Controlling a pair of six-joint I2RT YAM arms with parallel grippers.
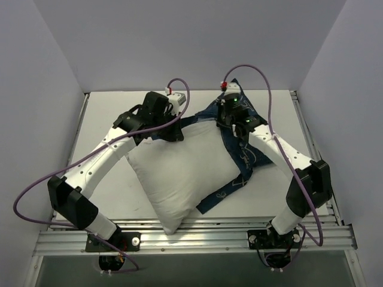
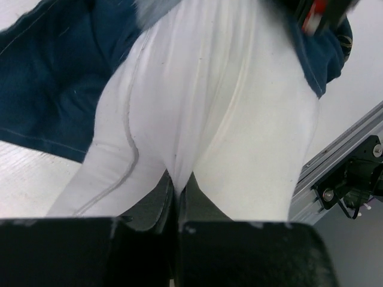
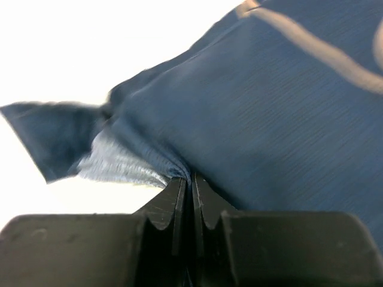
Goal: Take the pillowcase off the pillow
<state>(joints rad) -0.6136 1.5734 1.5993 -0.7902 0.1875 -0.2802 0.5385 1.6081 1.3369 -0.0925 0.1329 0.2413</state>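
Two pinches, one on each fabric: that's the story from above. My left gripper (image 1: 173,130) is clamped partway along the far edge of the pillow (image 1: 179,173), which lies slantwise across the middle of the table (image 1: 284,119), mostly bare and white. My right gripper (image 1: 232,122) bites the pillowcase (image 1: 230,188) at the far right corner. The navy cloth is bunched up there and trails down the pillow's right edge toward the near rail (image 1: 197,236). I judge the job well along, since the case covers only that right strip.

Over to the left wrist. My left gripper (image 2: 178,184) is closed on a fold of white pillow (image 2: 197,107), creases fanning straight out of the pinch. The pillowcase (image 2: 54,89) hangs off to the left and at top right, apart from my jaws. That's the point, I reckon: this arm is the anchor, holding the cushion alone so it doesn't ride along with the cover.

Now the right wrist. My right gripper (image 3: 187,179) is shut tight on a ridge of pillowcase (image 3: 269,119), with a cream line of the print across the upper right and a loose corner sticking out left. Whether any pillow is caught inside that fold, I can't tell. Cover only is what I want here, so a pull away from the left gripper slides the case off.
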